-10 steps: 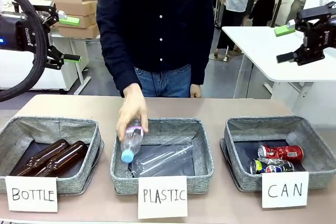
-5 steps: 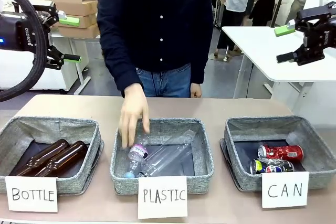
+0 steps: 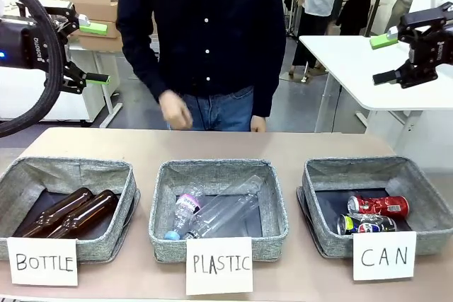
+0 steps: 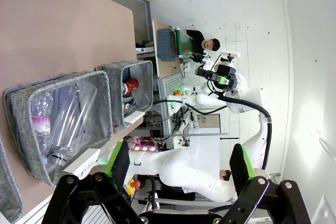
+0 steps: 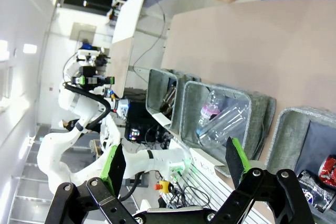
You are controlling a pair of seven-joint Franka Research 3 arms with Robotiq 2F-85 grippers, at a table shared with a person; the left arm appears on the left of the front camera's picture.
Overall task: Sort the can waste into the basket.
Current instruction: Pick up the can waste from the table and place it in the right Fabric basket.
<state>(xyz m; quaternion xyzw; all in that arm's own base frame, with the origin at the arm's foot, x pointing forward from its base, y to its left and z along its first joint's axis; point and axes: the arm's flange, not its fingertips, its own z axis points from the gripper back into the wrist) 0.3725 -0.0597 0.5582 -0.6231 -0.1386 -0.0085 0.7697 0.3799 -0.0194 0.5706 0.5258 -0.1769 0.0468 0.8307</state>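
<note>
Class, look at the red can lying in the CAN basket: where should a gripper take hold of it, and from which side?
Probably from above, fingers across the middle of the red can. It lies on its side, long axis left to right, so its round body gives two opposite faces. The blue can lies close on the near side, leaving little finger room there. The basket walls block a sideways approach.

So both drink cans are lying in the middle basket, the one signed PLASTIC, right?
Not quite. Both cans, the red can and the blue can, lie in the right-hand basket signed CAN, as the front view shows.
</note>
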